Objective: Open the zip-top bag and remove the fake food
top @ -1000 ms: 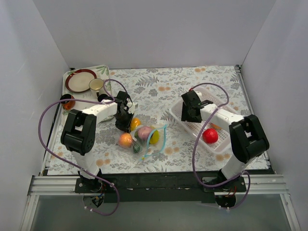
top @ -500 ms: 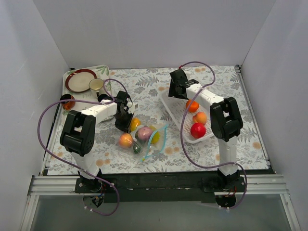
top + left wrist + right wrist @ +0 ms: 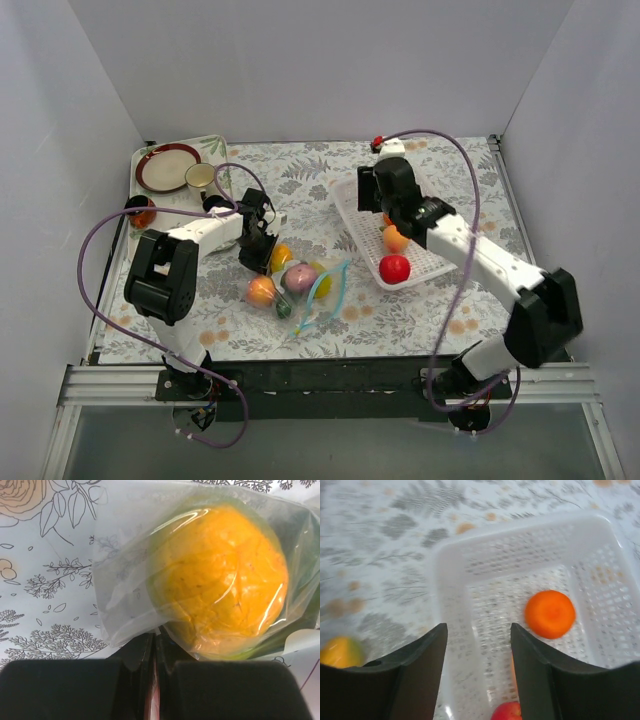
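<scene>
The clear soft plastic zip-top bag (image 3: 300, 292) lay flat on the counter (image 3: 440, 320), its light blue zip strip (image 3: 328, 285) toward my right. It held a glossy orange toy fruit (image 3: 262, 291), a purple-pink one (image 3: 300, 277) and a yellow one (image 3: 321, 286). My left tool (image 3: 155, 641) pinched its film beside a second orange fruit (image 3: 220, 575). A red toy fruit (image 3: 394, 268) lay in the white mesh basket (image 3: 440, 262).

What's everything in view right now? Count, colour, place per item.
zip-top bag: 1, clear with light blue zip strip, table centre
fake food in bag: 5 visible, two orange, purple-pink, yellow, green
fake food in basket: 3, one red, two orange
basket: 1, white mesh, right of bag
tray: 1, pale, far-left corner
plate: 1, brown-rimmed, on tray
cup: 1, cream, beside plate
jar: 1, orange-brown, left edge
left gripper: jaws shut on the bag's plastic
right gripper: jaws open, above basket
</scene>
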